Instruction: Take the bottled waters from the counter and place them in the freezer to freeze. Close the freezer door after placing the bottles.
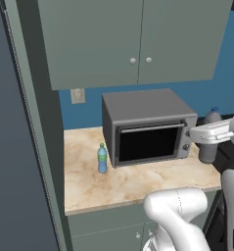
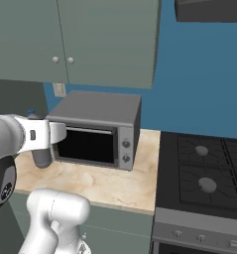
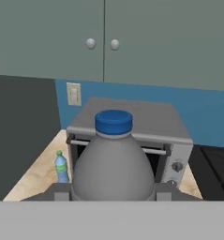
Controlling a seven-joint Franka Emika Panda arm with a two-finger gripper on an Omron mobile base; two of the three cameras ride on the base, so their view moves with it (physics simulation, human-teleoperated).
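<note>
My gripper (image 1: 210, 134) is shut on the smoky grey bottled water (image 1: 207, 153), holding it upright in the air in front of the toaster oven's right side. In the hand view the grey bottle (image 3: 113, 168) with its dark blue cap stands between the fingertips (image 3: 62, 194). From the right base view the same bottle (image 2: 42, 158) shows above and below the hand (image 2: 40, 135). The light blue bottled water (image 1: 102, 159) with a green cap stands on the beige counter (image 1: 138, 184), left of the oven. The tall dark freezer (image 1: 11, 157) rises at the far left.
A grey toaster oven (image 1: 148, 127) sits at the back of the counter under grey-green wall cabinets (image 1: 133, 39). A black stove top (image 2: 204, 173) adjoins the counter on the right. A wall outlet (image 1: 78, 95) is behind the oven.
</note>
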